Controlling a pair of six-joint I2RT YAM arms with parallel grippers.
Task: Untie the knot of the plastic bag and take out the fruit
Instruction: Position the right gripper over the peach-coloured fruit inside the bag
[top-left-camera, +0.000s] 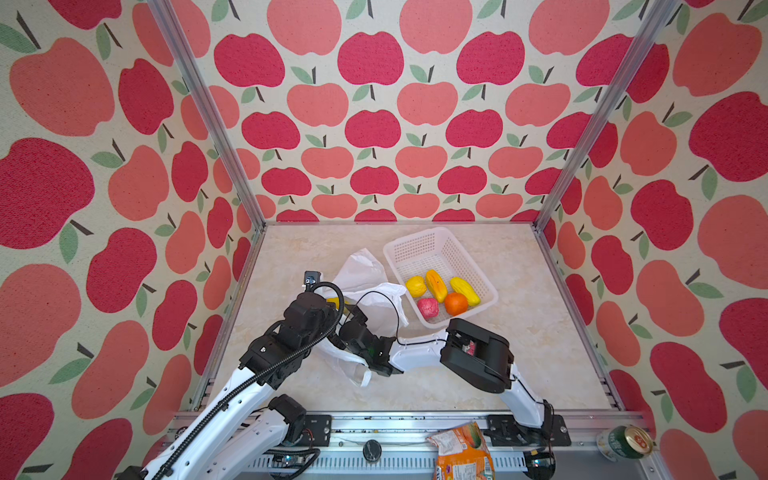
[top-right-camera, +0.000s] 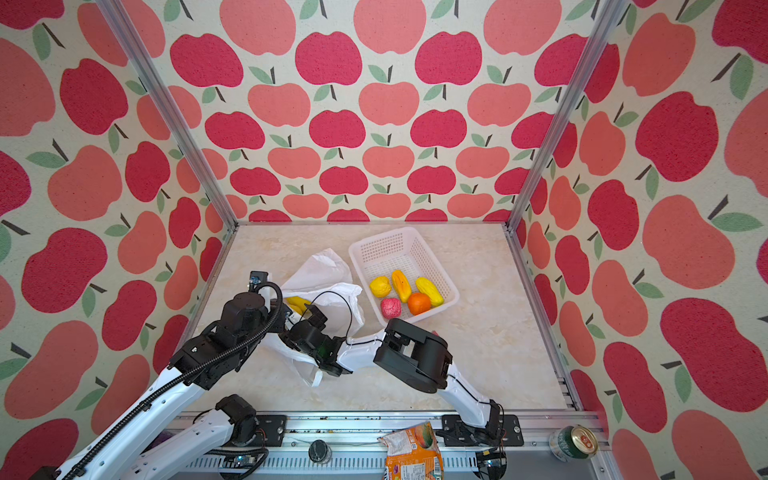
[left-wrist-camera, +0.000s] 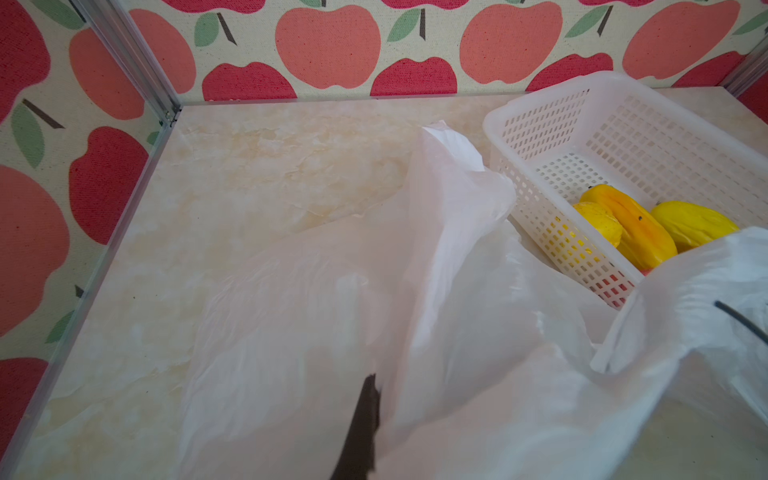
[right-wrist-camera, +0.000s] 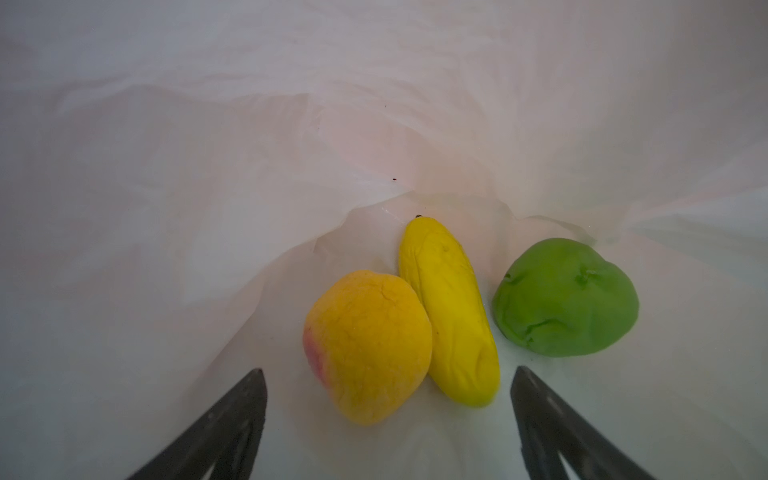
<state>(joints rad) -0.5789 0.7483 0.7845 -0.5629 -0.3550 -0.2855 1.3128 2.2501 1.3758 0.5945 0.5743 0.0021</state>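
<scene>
Left hand (left-wrist-camera: 370, 390) pinched closed, right hand (right-wrist-camera: 389, 370) spread wide, right forearm angled across toward the left wrist.

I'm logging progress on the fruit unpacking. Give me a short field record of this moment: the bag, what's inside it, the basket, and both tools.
plastic bag: mouth open, lying beside the basket
inside bag: yellow-orange fruit, banana, green fruit
basket: five fruits, among them an orange
left tool: shut, apparently pinching the bag film
right tool: open, inside the bag, facing the yellow-orange fruit and banana, holding nothing
left to do: three fruits to take out
</scene>
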